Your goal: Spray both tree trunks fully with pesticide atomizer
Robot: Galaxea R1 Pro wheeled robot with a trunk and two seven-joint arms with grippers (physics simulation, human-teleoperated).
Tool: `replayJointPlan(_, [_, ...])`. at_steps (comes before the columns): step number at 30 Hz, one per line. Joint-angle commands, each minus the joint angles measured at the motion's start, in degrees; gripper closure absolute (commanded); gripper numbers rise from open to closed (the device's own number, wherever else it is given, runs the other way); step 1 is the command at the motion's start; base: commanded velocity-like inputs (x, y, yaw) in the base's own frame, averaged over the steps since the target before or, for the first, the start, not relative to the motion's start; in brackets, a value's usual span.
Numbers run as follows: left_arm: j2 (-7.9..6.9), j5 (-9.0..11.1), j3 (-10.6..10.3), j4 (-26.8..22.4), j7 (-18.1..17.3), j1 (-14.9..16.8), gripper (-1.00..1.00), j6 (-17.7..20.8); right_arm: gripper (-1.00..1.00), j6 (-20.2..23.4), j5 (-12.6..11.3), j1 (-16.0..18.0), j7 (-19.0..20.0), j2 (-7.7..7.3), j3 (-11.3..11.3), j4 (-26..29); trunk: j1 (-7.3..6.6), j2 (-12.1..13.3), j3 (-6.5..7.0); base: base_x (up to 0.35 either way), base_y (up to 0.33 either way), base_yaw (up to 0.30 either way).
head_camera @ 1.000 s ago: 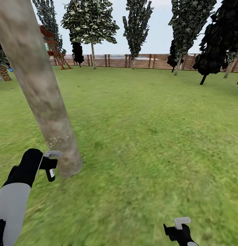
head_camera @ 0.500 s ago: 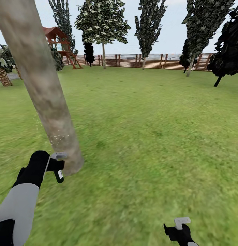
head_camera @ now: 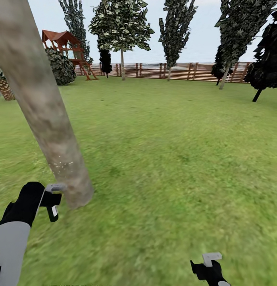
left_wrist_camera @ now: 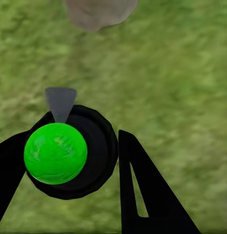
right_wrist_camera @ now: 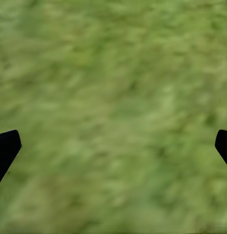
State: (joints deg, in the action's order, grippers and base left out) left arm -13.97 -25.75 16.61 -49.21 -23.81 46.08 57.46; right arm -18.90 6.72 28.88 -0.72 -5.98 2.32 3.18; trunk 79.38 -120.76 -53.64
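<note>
Your left gripper (head_camera: 51,198) holds the pesticide atomizer (head_camera: 53,201) low beside the base of the near tree trunk (head_camera: 43,107), the gripper's own light grey piece close to the bark; from the head view you cannot tell whether it touches. That view also gives you a faint patch of white specks on the bark just above the bottle, and the wide lawn (head_camera: 166,151) running back to the wooden fence (head_camera: 182,71), a red-roofed play structure (head_camera: 65,45) and more trees.

The left wrist view adds what the head view hides: your jaws are closed around the atomizer (left_wrist_camera: 69,151), seen from above as a dark round body with a bright green cap and a grey nozzle aimed at the trunk's foot (left_wrist_camera: 99,12).

Your right gripper (head_camera: 208,268) sits low, over bare grass. In the right wrist view its two black fingertips (right_wrist_camera: 6,148) stand at opposite edges, jaws spread wide, holding nothing.
</note>
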Motion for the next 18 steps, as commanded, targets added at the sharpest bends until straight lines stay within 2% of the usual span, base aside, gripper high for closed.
replayJointPlan(1, [0.18, -0.58, 0.04, -0.03, -0.59, -0.05, 1.00, 0.12, -1.00, -0.17, 0.58, 0.03, -0.07, 0.03, 0.27, -0.05, -0.01, -0.02, -0.05, 0.008, -0.005, 0.236])
replayJointPlan(3, [1.25, -0.40, 0.00, -0.07, -0.61, -0.14, 1.00, 0.14, -1.00, -0.17, 0.58, 0.03, -0.07, 0.06, 0.24, -0.05, -0.01, -0.02, -0.05, 0.004, -0.003, 0.255])
replayJointPlan(4, [2.63, -0.31, 0.09, -0.12, -0.65, -0.18, 1.00, 0.12, -1.00, -0.17, 0.58, 0.03, -0.04, 0.08, 0.23, -0.06, -0.01, -0.02, -0.05, 0.001, -0.001, 0.270])
replayJointPlan(7, [5.53, -0.41, 0.15, -0.07, -0.61, -0.20, 1.00, 0.00, -1.00, -0.17, 0.58, 0.03, -0.04, 0.10, 0.23, -0.09, -0.01, -0.02, -0.05, 0.029, -0.015, 0.200])
replayJointPlan(10, [6.27, -0.67, 0.25, -0.06, -0.53, -0.43, 1.00, -0.09, -1.00, -0.17, 0.58, 0.03, -0.02, 0.16, 0.23, -0.10, -0.01, -0.02, -0.05, 0.180, -0.132, 0.039])
replayJointPlan(14, [5.88, -0.68, 0.61, -0.26, 0.07, -4.03, 1.00, -1.79, -1.00, -0.17, 0.58, 0.03, -0.05, 0.18, 0.23, -0.10, -0.01, -0.02, -0.05, 0.228, -0.188, 0.004])
replayJointPlan(15, [5.74, -0.62, 1.19, -0.42, 0.28, -4.56, 1.00, -2.23, -1.00, -0.17, 0.58, 0.03, -0.04, 0.18, 0.23, -0.10, -0.01, -0.02, -0.05, 0.231, -0.197, 0.001])
replayJointPlan(17, [5.54, -0.56, 4.51, -0.62, 0.60, -5.28, 1.00, -2.88, -1.00, -0.17, 0.58, 0.03, -0.01, 0.18, 0.23, -0.10, -0.01, -0.02, -0.05, 0.231, -0.199, 0.000])
replayJointPlan(18, [5.49, -0.60, 7.50, -0.80, 0.58, -5.55, 1.00, -3.14, -1.00, -0.17, 0.58, 0.03, 0.00, 0.18, 0.23, -0.13, -0.01, -0.02, -0.05, 0.229, -0.202, 0.000])
